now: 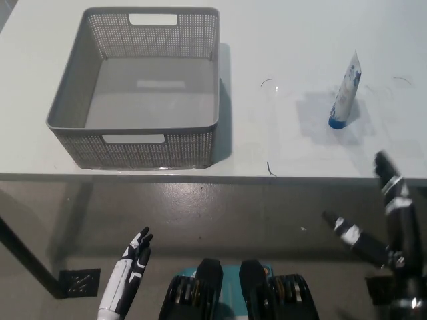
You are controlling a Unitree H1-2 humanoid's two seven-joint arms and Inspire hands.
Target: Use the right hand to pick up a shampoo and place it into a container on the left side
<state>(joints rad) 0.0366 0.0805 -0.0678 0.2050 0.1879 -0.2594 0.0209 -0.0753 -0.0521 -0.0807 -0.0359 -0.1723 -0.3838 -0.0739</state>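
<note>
Shampoo tube [345, 93] upright on blue cap, right side of white tabletop [300, 40], label print too small to read. Grey perforated basket [80, 150] at left, near front edge. Right robot hand [383, 220] spread wide, holding nothing, at front edge. Left robot hand [130, 267] resting low, fingers straight, holding nothing.

You see the shampoo tube [345, 93] upright on its blue cap at upper right of the white table [287, 133], the empty grey basket [137, 143] upper left, the open black right hand [390, 220] lower right, and the open white left hand [130, 270] bottom left.
</note>
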